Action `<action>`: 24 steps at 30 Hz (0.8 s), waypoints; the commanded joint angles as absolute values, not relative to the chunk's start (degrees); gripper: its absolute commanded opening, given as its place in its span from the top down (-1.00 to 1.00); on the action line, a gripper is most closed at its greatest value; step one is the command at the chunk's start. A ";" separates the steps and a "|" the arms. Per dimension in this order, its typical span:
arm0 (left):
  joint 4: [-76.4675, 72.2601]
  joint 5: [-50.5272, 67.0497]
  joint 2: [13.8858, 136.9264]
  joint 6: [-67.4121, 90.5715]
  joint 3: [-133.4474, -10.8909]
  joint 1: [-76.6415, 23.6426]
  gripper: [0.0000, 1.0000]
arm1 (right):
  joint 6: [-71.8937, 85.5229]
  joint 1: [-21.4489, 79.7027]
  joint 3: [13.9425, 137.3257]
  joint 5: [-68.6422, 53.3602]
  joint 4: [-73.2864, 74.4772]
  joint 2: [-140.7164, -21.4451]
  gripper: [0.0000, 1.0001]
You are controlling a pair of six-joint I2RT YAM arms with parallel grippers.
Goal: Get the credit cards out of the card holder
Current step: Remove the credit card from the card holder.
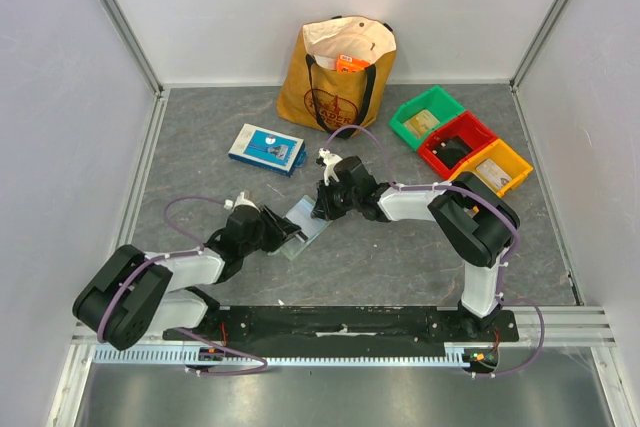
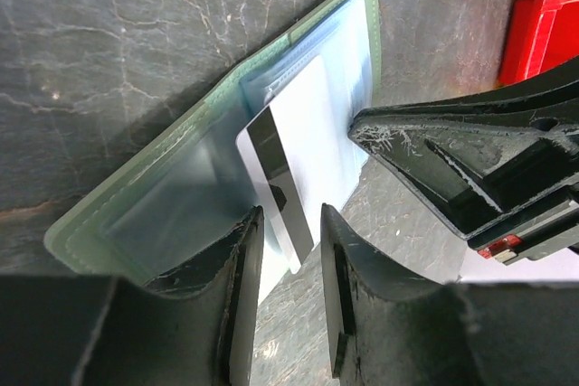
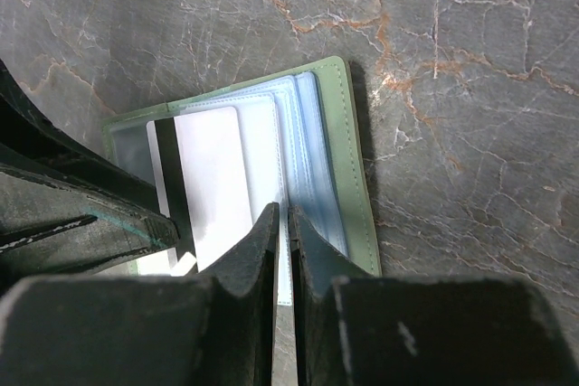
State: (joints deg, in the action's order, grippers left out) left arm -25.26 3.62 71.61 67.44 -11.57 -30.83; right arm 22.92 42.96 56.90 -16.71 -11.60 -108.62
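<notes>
The pale green card holder (image 1: 305,219) lies open on the table between my two grippers. A credit card (image 2: 303,137), white on this side with a black stripe, sticks halfway out of a clear pocket. My left gripper (image 2: 291,214) is open, its fingers on either side of the card's near corner with a gap showing. My right gripper (image 3: 282,214) is shut on the edge of a clear pocket sheet of the card holder (image 3: 348,160), right beside the credit card (image 3: 213,178). In the top view the left gripper (image 1: 291,230) and the right gripper (image 1: 322,209) meet at the holder.
A blue-and-white flat box (image 1: 267,147) lies behind the holder. A brown tote bag (image 1: 337,72) stands at the back wall. Green (image 1: 428,117), red (image 1: 458,142) and yellow (image 1: 492,167) bins sit at the right.
</notes>
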 commanded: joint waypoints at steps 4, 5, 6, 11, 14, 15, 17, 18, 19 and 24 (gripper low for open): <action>-27.95 4.22 75.41 68.99 -12.66 -30.76 0.41 | 22.50 42.71 55.46 -15.91 -9.23 -110.04 0.72; -28.04 4.13 75.32 69.26 -12.48 -30.85 0.55 | 22.50 42.71 55.55 -15.82 -9.32 -110.04 0.72; -28.04 4.04 74.89 69.61 -12.05 -30.85 0.66 | 22.50 42.71 55.37 -15.73 -9.23 -109.95 0.72; -23.92 2.82 68.75 70.58 -10.02 -30.76 0.97 | 22.33 42.54 55.46 -15.12 -9.23 -109.86 0.72; -17.77 1.94 63.30 70.66 -9.14 -30.76 0.97 | 22.59 42.36 55.55 -15.20 -9.23 -109.78 0.72; -15.32 1.59 61.19 70.49 -9.05 -30.85 0.96 | 22.76 42.36 55.55 -15.38 -9.23 -109.60 0.72; -10.83 1.23 57.33 69.88 -9.05 -30.76 0.97 | 22.76 42.28 55.81 -15.38 -9.14 -109.34 0.72; -8.72 1.06 55.04 69.61 -9.05 -30.76 0.96 | 22.68 42.36 55.90 -15.38 -9.05 -109.16 0.72; -6.96 0.88 53.19 69.35 -8.97 -30.76 0.96 | 22.68 42.36 56.07 -15.47 -8.88 -108.99 0.72; 3.06 0.26 40.90 66.89 -9.40 -30.76 0.97 | 23.29 42.36 56.08 -15.91 -8.52 -106.44 0.59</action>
State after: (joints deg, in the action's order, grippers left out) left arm -7.18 1.80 48.69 69.34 -9.21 -30.83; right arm 23.22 42.85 56.86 -16.82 -11.55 -108.55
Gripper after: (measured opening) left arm 0.024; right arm 0.167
